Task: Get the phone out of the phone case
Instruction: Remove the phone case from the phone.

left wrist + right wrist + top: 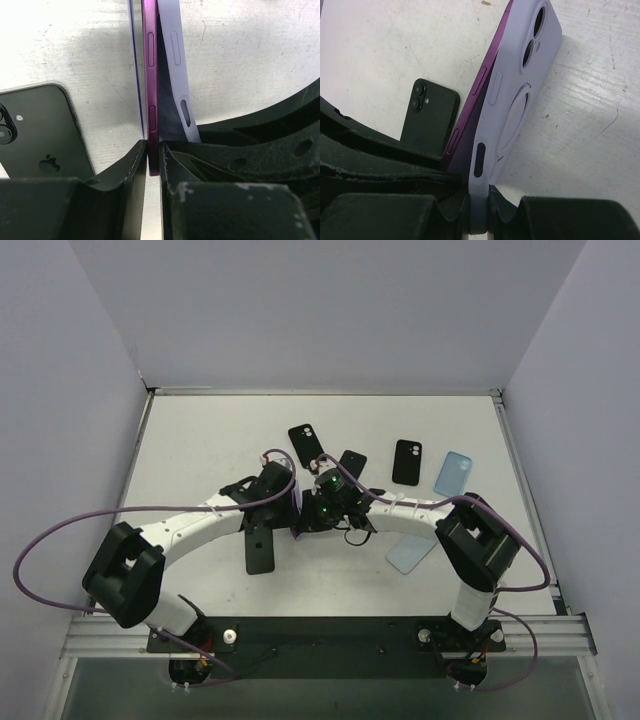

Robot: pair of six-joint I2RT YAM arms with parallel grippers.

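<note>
Left arm [190,530] and right arm [420,510] bowed inward, left pincer [152,150] clamped on phone [151,75], right pincer [477,192] gripping lilac case [520,100], seemingly half-peeled

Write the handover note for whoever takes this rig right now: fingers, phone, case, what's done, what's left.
Left gripper: fingers shut on the edge of the magenta phone.
Right gripper: fingers shut on the rim of the lavender case.
Both things are held edge-on between the arms, over the middle of the table.
Done: the phone's near end is peeled out of the case.
To do: the far end looks seated, so pull the two fully apart.
</note>
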